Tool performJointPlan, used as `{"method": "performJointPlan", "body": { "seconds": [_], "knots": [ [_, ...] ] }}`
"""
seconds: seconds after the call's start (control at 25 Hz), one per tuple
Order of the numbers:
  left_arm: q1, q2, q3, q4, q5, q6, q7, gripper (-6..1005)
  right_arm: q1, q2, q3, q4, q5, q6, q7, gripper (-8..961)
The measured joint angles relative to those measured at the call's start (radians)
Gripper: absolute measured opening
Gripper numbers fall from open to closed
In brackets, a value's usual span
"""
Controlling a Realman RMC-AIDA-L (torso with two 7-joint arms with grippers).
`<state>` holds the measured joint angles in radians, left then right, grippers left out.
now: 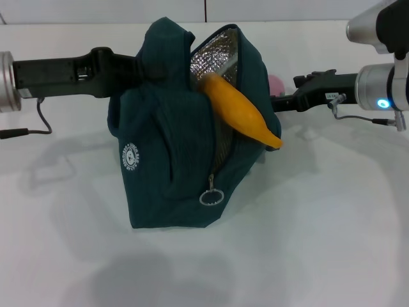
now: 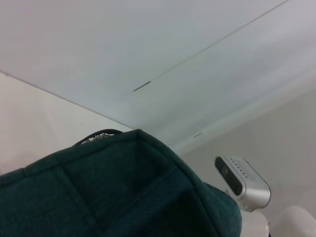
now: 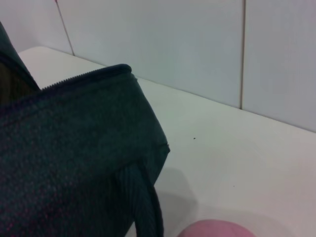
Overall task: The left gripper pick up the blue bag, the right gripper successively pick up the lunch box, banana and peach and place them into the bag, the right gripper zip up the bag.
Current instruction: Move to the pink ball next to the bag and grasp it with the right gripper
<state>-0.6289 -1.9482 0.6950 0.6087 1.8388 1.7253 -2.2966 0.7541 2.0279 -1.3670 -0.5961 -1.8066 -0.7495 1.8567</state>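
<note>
- The left gripper (image 1: 131, 67) comes in level from the left side of the head view and ends against the upper back corner of the bag (image 1: 166, 166). Its tips are buried in the fabric there, so whether they pinch the cloth or a handle cannot be told.
- The left wrist view shows the bag (image 2: 123, 192) close under the camera, its dark teal top filling the lower part of the picture; none of that arm's fingers appear.
- The right gripper (image 1: 300, 89) reaches in slanting downward from the right side and sits just behind the bag's far right edge. Its tips are hidden by the bag, so how far they are spread cannot be told.
- The bag stands upright on the white table (image 1: 332, 217), its zipper undone along the front, silver foil lining (image 1: 214, 54) showing in the gap, and the ring pull (image 1: 211, 197) hanging low at the zipper's bottom end.
- The banana (image 1: 239, 112) pokes out of the open mouth, one end inside against the lining, the other slanting down and right, past the bag's edge, just below the right gripper's arm.
- The peach (image 1: 276, 84) lies on the table behind the bag, just beside the right gripper; only a sliver shows in the head view.
- In the right wrist view the peach (image 3: 217, 229) sits near the bag's corner (image 3: 74, 163), and whether they touch cannot be told.
</note>
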Motion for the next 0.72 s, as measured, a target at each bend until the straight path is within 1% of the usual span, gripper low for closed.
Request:
{"method": "performJointPlan", "body": {
  "seconds": [0.32,0.72],
  "knots": [
    [-0.001,0.000,0.000,-0.002,0.000,-0.002,0.006,34,0.009,0.000,-0.053,0.001,0.012,0.038,-0.001,782],
    [-0.010,0.000,0.000,-0.003,0.001,-0.003,0.006,33,0.019,0.000,-0.124,0.012,0.033,0.078,-0.001,574]
  ]
}}
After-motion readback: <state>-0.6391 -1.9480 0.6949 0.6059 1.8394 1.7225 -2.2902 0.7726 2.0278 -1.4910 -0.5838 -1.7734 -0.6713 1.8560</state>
